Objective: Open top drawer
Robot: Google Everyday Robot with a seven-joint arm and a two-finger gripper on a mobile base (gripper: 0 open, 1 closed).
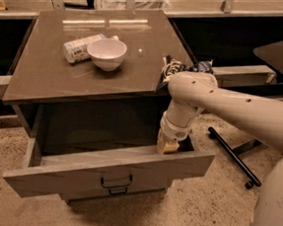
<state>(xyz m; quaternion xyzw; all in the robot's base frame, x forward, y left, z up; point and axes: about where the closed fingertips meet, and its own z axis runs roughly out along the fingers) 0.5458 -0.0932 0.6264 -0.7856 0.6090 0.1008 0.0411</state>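
The top drawer (77, 171) of the grey cabinet stands pulled well out, its broad flat front tilted toward me, with a small dark wire handle (116, 183) at its centre. Its dark box interior shows behind the front panel. My gripper (168, 146) reaches down from the white arm (231, 105) into the right end of the drawer, just behind the front panel. Its tan tip is partly hidden by the panel's top edge.
A white bowl (107, 53) and a lying white can (80, 47) sit on the cabinet top (60, 78). A second handle (118, 191) peeks out below the open drawer. A black stand leg (234, 160) lies on the speckled floor at right. Counters run behind.
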